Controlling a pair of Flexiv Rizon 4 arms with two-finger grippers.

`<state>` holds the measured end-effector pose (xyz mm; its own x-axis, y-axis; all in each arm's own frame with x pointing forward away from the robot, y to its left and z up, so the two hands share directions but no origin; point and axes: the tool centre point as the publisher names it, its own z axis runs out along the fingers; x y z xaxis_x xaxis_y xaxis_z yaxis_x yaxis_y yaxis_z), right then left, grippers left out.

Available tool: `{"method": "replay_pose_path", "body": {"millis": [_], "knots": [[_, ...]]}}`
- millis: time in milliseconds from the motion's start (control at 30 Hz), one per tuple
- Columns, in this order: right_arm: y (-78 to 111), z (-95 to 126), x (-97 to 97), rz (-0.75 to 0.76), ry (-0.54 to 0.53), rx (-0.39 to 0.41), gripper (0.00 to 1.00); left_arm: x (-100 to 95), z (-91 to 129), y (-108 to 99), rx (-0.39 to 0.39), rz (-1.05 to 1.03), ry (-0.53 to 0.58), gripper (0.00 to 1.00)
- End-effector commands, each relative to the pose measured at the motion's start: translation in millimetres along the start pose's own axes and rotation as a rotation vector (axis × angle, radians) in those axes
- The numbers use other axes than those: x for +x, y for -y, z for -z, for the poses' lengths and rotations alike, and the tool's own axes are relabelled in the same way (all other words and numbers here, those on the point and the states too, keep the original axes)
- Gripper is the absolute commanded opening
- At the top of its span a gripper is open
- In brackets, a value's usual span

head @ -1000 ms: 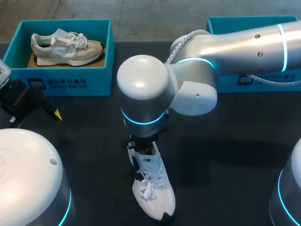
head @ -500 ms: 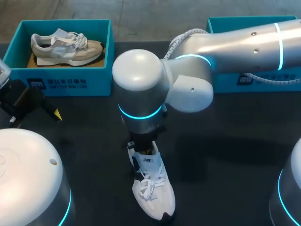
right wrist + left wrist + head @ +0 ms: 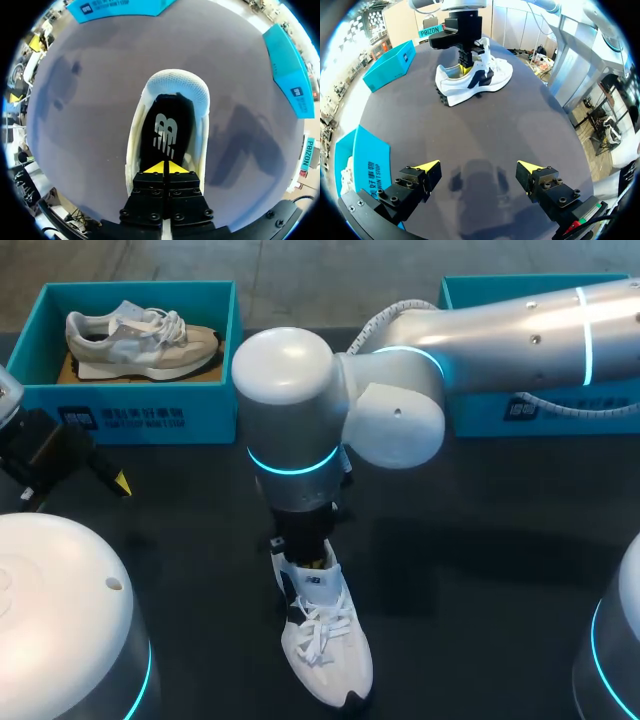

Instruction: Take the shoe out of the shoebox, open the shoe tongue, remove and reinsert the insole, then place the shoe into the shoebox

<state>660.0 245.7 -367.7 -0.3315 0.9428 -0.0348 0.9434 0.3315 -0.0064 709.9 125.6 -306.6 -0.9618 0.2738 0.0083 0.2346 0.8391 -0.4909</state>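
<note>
Shoe first: the white shoe point(image 3: 335, 665) stands on the dark worktop point(image 3: 480, 570) near its front edge, out of any box, with its toe towards the robot and its white laces point(image 3: 318, 628) loose over the top. The right arm point(image 3: 480, 330) comes in from the right, reaches past the middle, and bends straight down over the heel end of the shoe. Its right pincer point(image 3: 163, 168) is lowered into the shoe's opening. From the right wrist view the two yellow tips are pressed together with no gap, and I see nothing caught between them. They sit just over the black insole point(image 3: 165, 132), which lies flat inside the shoe and carries a white mark. The rounded heel collar is ahead of the tips.

The left pincer point(image 3: 479, 167) hangs at the left side of the worktop, well apart from the shoe, with its fingers spread wide and only bare worktop between them.

At the back left stands a teal shoebox point(image 3: 150, 405), open at the top, with a grey shoe point(image 3: 140, 340) standing on its sole inside. A second teal shoebox point(image 3: 480, 412) stands at the back right, mostly hidden behind the right arm, so I cannot tell what it holds.
</note>
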Motion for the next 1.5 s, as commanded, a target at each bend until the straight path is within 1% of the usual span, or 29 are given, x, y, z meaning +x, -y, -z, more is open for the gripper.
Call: {"method": "replay_pose_path", "body": {"millis": [33,133,167,200,233,367,500,533,567,633,833,967,1033,1100,1233,1400,1500], "knots": [[1.1,0.0,1.5,-0.003,-0.002,0.001,0.02,0.9,0.3,0.2,-0.003,0.000,0.000,1.00],[2.0,0.7,2.0,-0.007,-0.006,0.005,0.07,0.9,0.3,0.2,-0.003,0.000,0.000,1.00],[2.5,0.8,2.2,-0.009,-0.007,0.008,0.10,0.9,0.3,0.2,-0.003,0.000,0.000,1.00],[3.1,0.8,2.5,-0.011,-0.008,0.010,0.16,0.9,0.3,0.2,-0.003,0.000,0.000,1.00],[3.6,0.8,2.8,-0.013,-0.009,0.015,0.16,0.9,0.3,0.2,-0.003,0.000,0.000,1.00],[3.9,1.2,3.9,-0.014,-0.010,0.023,0.11,0.9,0.3,0.2,-0.003,0.000,0.000,1.00],[2.4,1.8,3.8,-0.021,-0.018,0.013,0.09,0.9,0.3,0.2,-0.003,0.000,0.000,1.00],[1.5,1.2,3.1,-0.022,-0.030,-0.002,0.00,0.9,0.3,0.2,-0.003,0.000,0.000,1.00],[0.3,0.2,2.2,-0.022,-0.032,-0.012,0.00,0.9,0.3,0.2,-0.003,0.000,0.000,1.00],[-4.0,-0.4,1.5,-0.016,-0.043,-0.056,0.00,0.9,0.3,0.2,-0.003,0.000,0.000,1.00],[-21.7,2.8,2.5,0.005,-0.035,-0.140,0.00,0.9,0.3,0.2,-0.003,0.000,0.000,1.00],[-32.1,0.6,0.7,0.015,-0.033,-0.164,0.00,0.9,0.3,0.2,-0.003,0.000,0.000,1.00],[-37.4,-1.8,0.1,0.028,-0.032,-0.192,0.00,0.9,0.3,0.2,-0.003,0.000,0.000,1.00],[-43.6,-8.3,-0.8,0.035,-0.027,-0.197,0.00,0.9,0.3,0.2,-0.003,0.000,0.000,1.00],[-50.5,-20.9,-1.0,0.047,-0.031,-0.232,0.00,0.9,0.3,0.2,-0.003,0.000,0.000,1.00],[-53.5,-32.8,3.4,0.063,-0.047,-0.263,0.00,0.9,0.3,0.2,-0.003,0.000,0.000,1.00],[-54.6,-43.5,5.4,0.071,-0.064,-0.219,0.00,0.9,0.3,0.2,-0.003,0.000,0.000,1.00]]}}
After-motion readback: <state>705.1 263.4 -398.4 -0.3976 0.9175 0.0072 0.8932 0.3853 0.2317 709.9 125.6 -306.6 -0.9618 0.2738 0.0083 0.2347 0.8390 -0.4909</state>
